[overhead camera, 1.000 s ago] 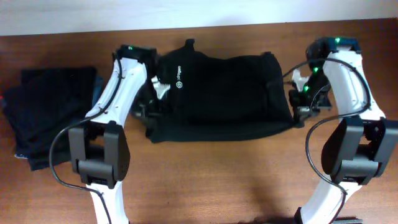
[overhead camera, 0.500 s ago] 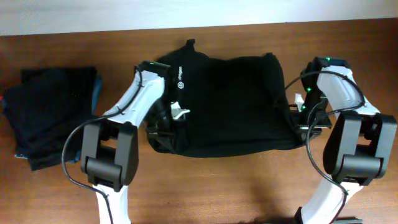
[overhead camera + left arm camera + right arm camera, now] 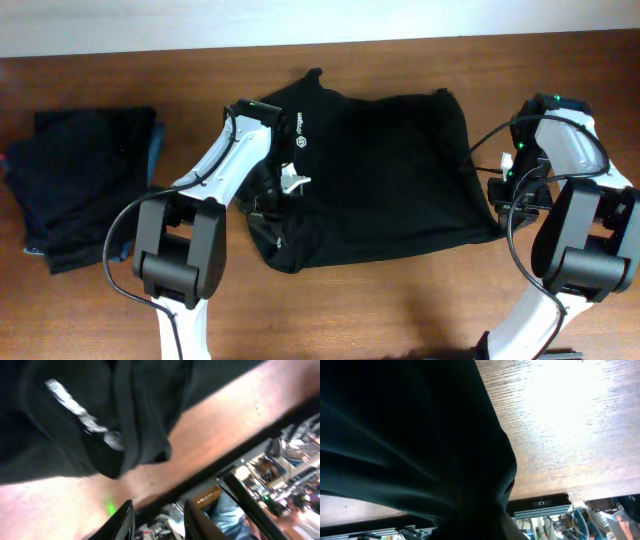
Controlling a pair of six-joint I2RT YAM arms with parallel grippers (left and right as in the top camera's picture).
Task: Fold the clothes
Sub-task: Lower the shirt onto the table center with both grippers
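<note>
Overhead: your shirt point(image 3: 390, 180) is lying spread mid-worktop point(image 3: 400, 310), the stack point(image 3: 85, 185) is sitting well apart at the left, and the right end effector point(image 3: 508, 192) is sitting at the shirt's right edge.
Left wrist: the left end effector point(image 3: 159, 510) is standing open, gripping nothing.
Right wrist: fabric is covering the right end effector, so you cannot tell its opening.

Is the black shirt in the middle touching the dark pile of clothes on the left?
Apart. The overhead view shows bare wooden table between the black shirt and the dark stack.
</note>
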